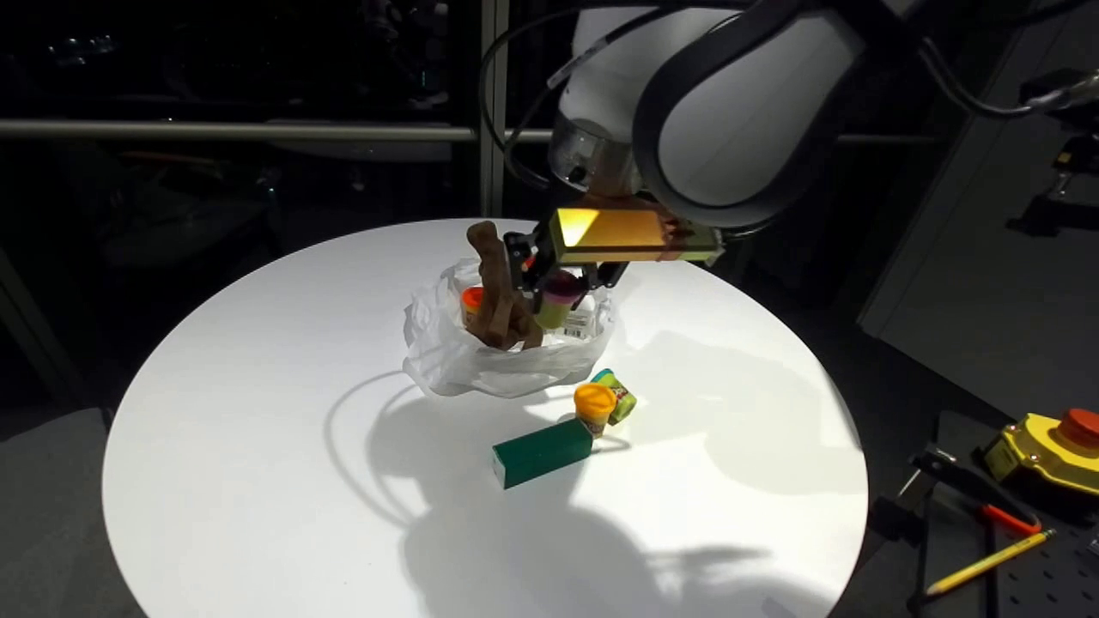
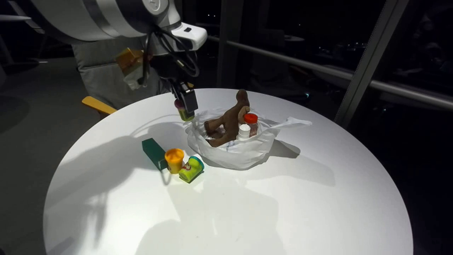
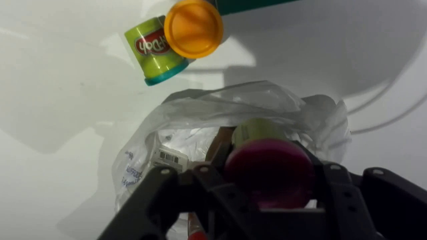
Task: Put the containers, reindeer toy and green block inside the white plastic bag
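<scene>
My gripper (image 1: 558, 296) is shut on a yellow-green container with a purple lid (image 2: 184, 114), which also shows in the wrist view (image 3: 255, 131). It holds it upright or slightly tilted, above the bag's edge. The white plastic bag (image 1: 506, 373) stands open on the table. The brown reindeer toy (image 2: 231, 122) sticks up out of it. Also in the bag are a red-lidded jar (image 2: 251, 124), a white bottle (image 2: 244, 131) and an orange-lidded tub (image 1: 472, 302). Outside it are the green block (image 1: 543, 452), an orange container (image 1: 594, 408) standing, and a green teal-lidded container (image 2: 191, 170) lying on its side.
Everything stands on a round white table (image 2: 300, 212). The orange container stands close against the green block's end and the lying container. A yellow emergency-stop box (image 1: 1047, 455) and a pencil (image 1: 987, 562) lie off the table. A grey chair (image 2: 106, 78) stands behind it.
</scene>
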